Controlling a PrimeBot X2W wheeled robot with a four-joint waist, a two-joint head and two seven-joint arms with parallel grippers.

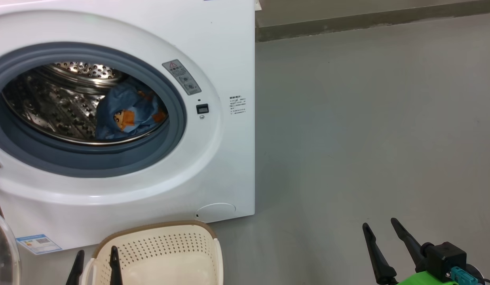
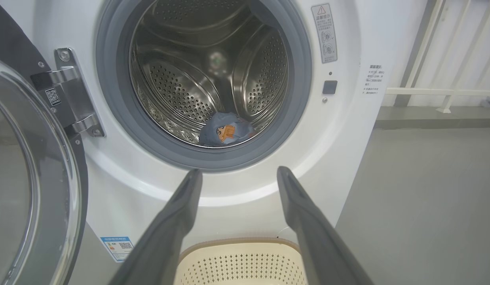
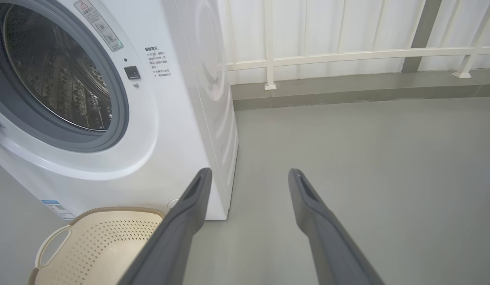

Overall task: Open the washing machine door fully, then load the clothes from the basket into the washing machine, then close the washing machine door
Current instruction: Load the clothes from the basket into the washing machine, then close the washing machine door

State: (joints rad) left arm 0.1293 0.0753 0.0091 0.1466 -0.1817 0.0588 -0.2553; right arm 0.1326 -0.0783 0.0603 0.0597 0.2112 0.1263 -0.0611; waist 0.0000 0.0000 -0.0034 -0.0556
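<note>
door [image 2: 31, 178] swung open at washer's [image 2: 348, 138] left edge; clothes [image 2: 227, 132] lie low in drum [image 2: 181, 91], basket [image 2: 237, 247] looks empty. left end effector [image 2: 237, 174] and right end effector [image 3: 249, 174] both wide, holding nothing. door likely stiff, heavy, slick glass; push its free edge, far from hinge [image 2: 71, 95].

floor [image 1: 367, 138]: smooth matt grey with a few faint marks, spreading out before me and off to my right.
washing machine [image 1: 229, 59]: stands directly on the floor to my left, white front facing me, its right side wall meeting the floor in a straight line.
basket [image 1: 158, 227]: sits on the floor just before the machine's lower front, near the blue label [image 1: 38, 243]; I cannot tell whether they touch.
far edge: the floor ends at a low darker kerb [image 1: 367, 21].
kerb top: white railing posts [image 3: 270, 85] stand on it.
</note>
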